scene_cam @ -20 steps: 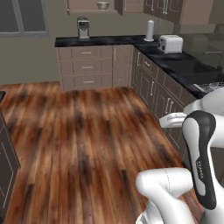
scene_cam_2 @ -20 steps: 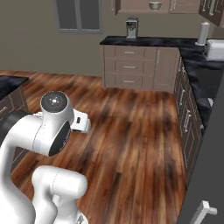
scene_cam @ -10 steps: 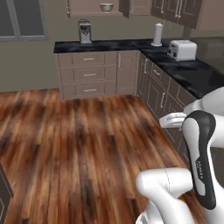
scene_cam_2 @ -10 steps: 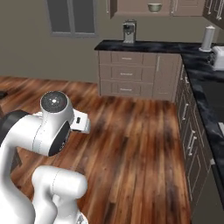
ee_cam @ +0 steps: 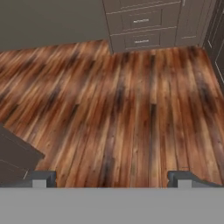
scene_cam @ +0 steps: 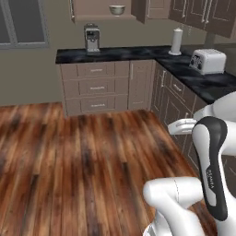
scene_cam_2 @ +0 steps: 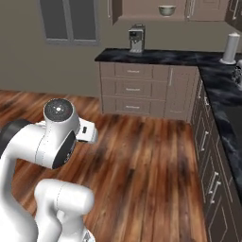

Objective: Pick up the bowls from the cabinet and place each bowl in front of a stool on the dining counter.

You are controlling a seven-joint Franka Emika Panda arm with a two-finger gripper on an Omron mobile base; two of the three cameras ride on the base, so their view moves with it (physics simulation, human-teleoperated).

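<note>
A cream bowl (scene_cam: 117,9) with a grey-green outside sits on the open shelf of the taupe wall cabinet (scene_cam: 102,17), high on the far wall. From the right side the same bowl (scene_cam_2: 166,10) shows on the cabinet (scene_cam_2: 142,16) above the coffee machine. My gripper (ee_cam: 113,179) is open and holds nothing. It hangs over the wooden floor, far short of the cabinet, with its two dark fingertips (ee_cam: 41,178) wide apart. The dining counter and the stools are out of view.
A grey coffee machine (scene_cam: 92,38), a paper towel roll (scene_cam: 176,41) and a white toaster (scene_cam: 208,61) stand on the L-shaped black marble worktop (scene_cam: 138,53) over taupe drawers (scene_cam: 94,87). Wooden floor (scene_cam: 83,156) lies between. A dark furniture corner (ee_cam: 13,157) shows low on the left.
The whole picture has shifted: the base has driven toward the far worktop, so cabinet, bowl and drawers look nearer and larger. The arm's pose and the open gripper are unchanged.
</note>
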